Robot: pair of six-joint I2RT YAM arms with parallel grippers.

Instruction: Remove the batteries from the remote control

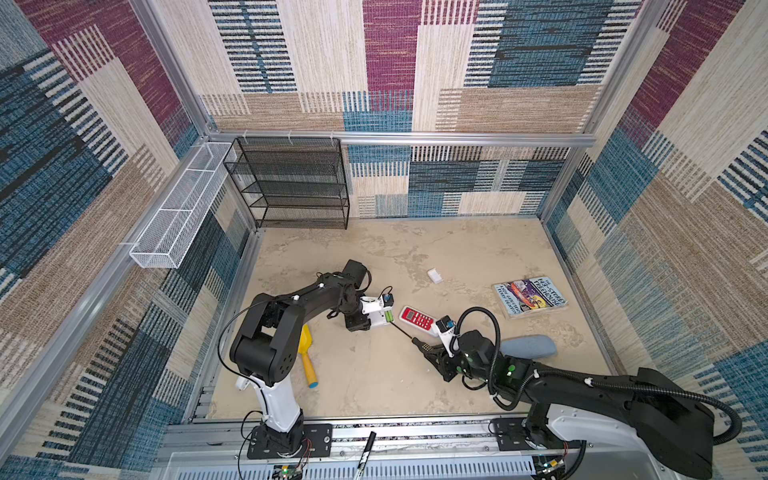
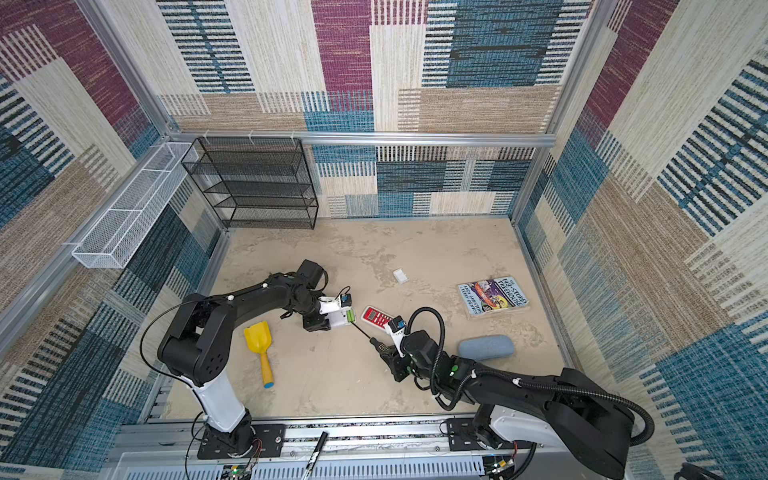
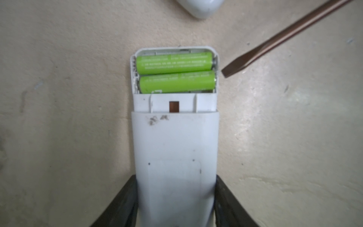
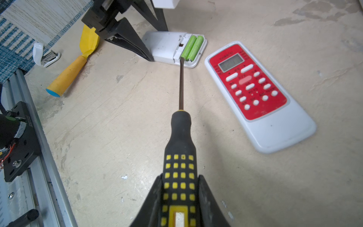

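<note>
In both top views the left arm (image 1: 307, 293) rises from its base at the near edge and bends at a high elbow. Its forearm runs rightward and low toward the table's middle. The left gripper (image 1: 371, 321) is clamped across a white remote control (image 1: 380, 321) lying flat on the table (image 1: 374, 386), just left of centre. The remote's long axis runs left to right, with its open end to the right. There the green batteries (image 1: 389, 316) lie crosswise, their long axes running near to far. The right arm (image 1: 582, 382) stretches in from the near right with its wrist low. The right gripper (image 1: 430, 351) is closed on the handle of a screwdriver (image 1: 402, 331), whose shaft slants far-left toward the batteries. A red-faced remote (image 1: 417, 318) lies just right of the white one.

In the left wrist view, two black fingers (image 3: 125, 204) press the white remote's long sides. The remote lies back up with its compartment uncovered. The two batteries sit in it side by side, parallel, across the remote's width. The flat blade tip (image 3: 231, 67) sits just beside the compartment's corner, with a thin gap showing.

In the right wrist view, the right gripper's fingers pinch the black-and-yellow handle. The shaft points at the batteries' near ends; whether it touches them cannot be told here.
</note>
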